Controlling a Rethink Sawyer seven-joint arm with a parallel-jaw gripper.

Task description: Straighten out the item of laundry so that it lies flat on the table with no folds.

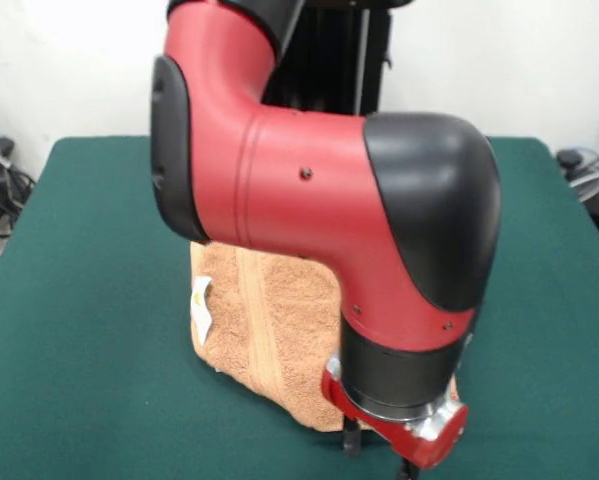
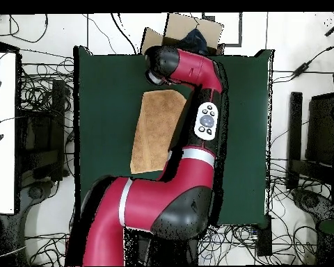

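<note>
We place the end effector (image 1: pixel 379 445) at the near edge of the towel (image 1: pixel 269 320) on the worktop (image 1: pixel 89 300), its opening indiscernible; spreading seems under way, and next we judge remaining folds.

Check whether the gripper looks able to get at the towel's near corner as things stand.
Probably yes: the gripper hangs low right at the towel's near edge, with nothing between them; its tips are cut off, so contact is unclear.

My table (image 2: pixel 107 104), covered in dark green cloth, carries one thing: the tan-orange towel (image 2: pixel 156 128), lying mid-table and reaching toward the edge farthest from my base, its white label (image 1: pixel 201 305) at one edge.
</note>
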